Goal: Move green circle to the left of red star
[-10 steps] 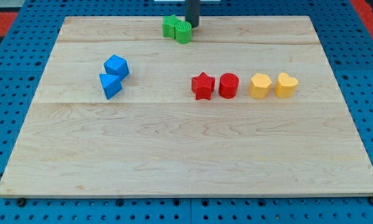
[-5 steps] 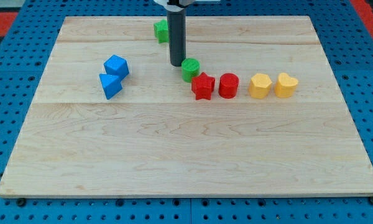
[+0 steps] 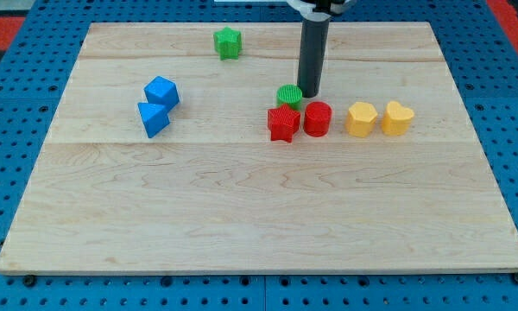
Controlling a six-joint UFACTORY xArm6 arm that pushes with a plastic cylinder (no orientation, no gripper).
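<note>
Green star [image 3: 228, 42], 2 blue blocks [image 3: 159, 105], red cylinder [image 3: 318, 118], 2 yellow blocks [image 3: 380, 118].

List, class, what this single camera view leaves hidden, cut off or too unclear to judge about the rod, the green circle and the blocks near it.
1. The arm above the rod is cut off by the view's top edge.
2. Whether my tip touches the green circle: the gap is too small.
3. The green circle's lower part is hidden behind the red star.
4. Whether circle and star touch: unclear.
5. The yellow blocks' exact shapes are too small.
</note>
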